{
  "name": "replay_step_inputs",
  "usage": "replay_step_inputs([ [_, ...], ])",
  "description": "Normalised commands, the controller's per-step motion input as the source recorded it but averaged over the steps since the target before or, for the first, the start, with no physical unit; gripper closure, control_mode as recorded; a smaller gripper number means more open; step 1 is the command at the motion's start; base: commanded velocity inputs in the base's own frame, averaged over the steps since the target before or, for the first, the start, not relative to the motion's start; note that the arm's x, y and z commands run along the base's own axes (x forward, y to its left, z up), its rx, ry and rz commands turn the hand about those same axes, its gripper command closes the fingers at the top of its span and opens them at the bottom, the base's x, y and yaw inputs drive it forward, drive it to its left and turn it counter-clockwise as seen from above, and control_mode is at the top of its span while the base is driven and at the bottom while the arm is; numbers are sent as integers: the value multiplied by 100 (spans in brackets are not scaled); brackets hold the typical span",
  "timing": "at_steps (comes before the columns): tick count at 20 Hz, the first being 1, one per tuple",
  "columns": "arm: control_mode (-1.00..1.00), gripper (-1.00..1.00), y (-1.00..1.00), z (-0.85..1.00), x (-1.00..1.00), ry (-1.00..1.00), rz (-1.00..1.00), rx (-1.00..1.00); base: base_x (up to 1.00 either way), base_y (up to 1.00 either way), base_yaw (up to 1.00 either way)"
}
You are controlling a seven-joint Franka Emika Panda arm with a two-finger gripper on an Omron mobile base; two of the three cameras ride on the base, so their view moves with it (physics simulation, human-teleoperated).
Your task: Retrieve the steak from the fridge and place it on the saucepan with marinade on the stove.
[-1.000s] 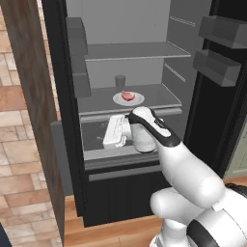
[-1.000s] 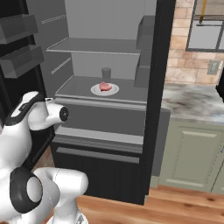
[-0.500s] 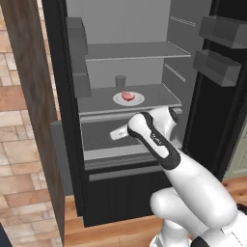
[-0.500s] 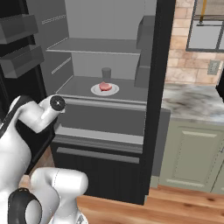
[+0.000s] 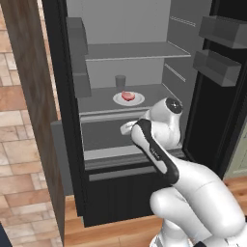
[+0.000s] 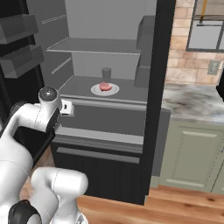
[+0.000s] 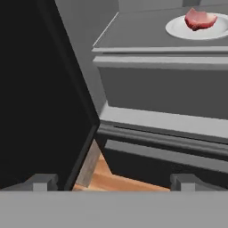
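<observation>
The steak [image 5: 128, 95] [image 6: 104, 86] [image 7: 199, 18] is a small pink-red lump on a round white plate [image 5: 136, 101] [image 6: 112, 91] [image 7: 178, 27]. The plate stands on a grey middle shelf of the open black fridge [image 5: 58, 72] [image 6: 157, 65]. My gripper [image 5: 126, 128] [image 6: 66, 107] [image 7: 114, 181] hangs in front of the drawer, below the shelf's front edge and well short of the plate. Its fingertips [image 7: 44, 181] stand wide apart, open and holding nothing. The saucepan and the stove are out of view.
A grey cup [image 5: 120, 81] [image 6: 106, 72] stands behind the plate. Grey bins [image 5: 217, 67] [image 6: 22, 61] jut from the open door beside the arm. A grey drawer front [image 5: 103, 137] lies under the shelf. A marble counter [image 6: 192, 105] runs right of the fridge.
The arm has folded and raised its wrist in front of the drawer. The hand has turned a little and stays just below the plate's shelf, with its jaws still wide.
</observation>
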Motion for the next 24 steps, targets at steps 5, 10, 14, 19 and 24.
replay_step_inputs([
  [5, -100, -100, -47, -13, 0, 1, -27, -11, 0, 0, 0],
  [10, -100, -100, -25, -2, -6, 0, -15, -7, 0, 0, 0],
  [14, -100, -100, -20, 6, -41, -7, -1, -1, 0, 0, 0],
  [19, -100, -100, -26, 23, -63, -2, 0, 0, 0, 0, 0],
  [24, -100, -100, -29, 35, -68, 0, 0, 0, 0, 0, 0],
])
